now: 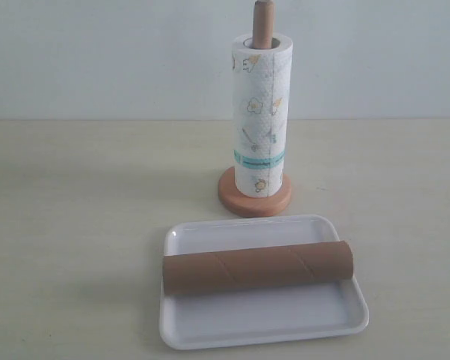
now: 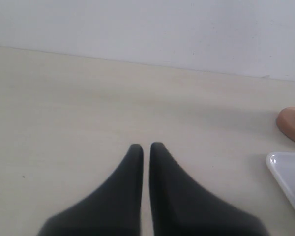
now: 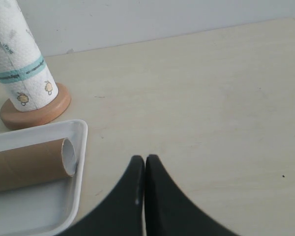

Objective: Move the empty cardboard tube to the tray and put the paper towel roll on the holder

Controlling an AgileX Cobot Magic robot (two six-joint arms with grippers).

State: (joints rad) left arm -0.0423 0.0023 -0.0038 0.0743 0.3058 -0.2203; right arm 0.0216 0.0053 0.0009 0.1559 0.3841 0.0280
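Observation:
The brown cardboard tube [image 1: 258,267] lies lengthwise across the white tray [image 1: 270,322]; its open end [image 3: 68,157] shows in the right wrist view. The paper towel roll [image 1: 259,116] stands upright on the wooden holder [image 1: 255,202], whose pole tip [image 1: 262,22] sticks out above it. Neither gripper appears in the exterior view. My left gripper [image 2: 146,146] is shut and holds nothing, over bare table well to the left of the tray [image 2: 285,174]. My right gripper [image 3: 144,158] is shut and holds nothing, just right of the tray [image 3: 81,147].
A pale wall rises behind the beige table [image 1: 75,195]. The holder's disc base [image 3: 37,114] sits close behind the tray's far rim.

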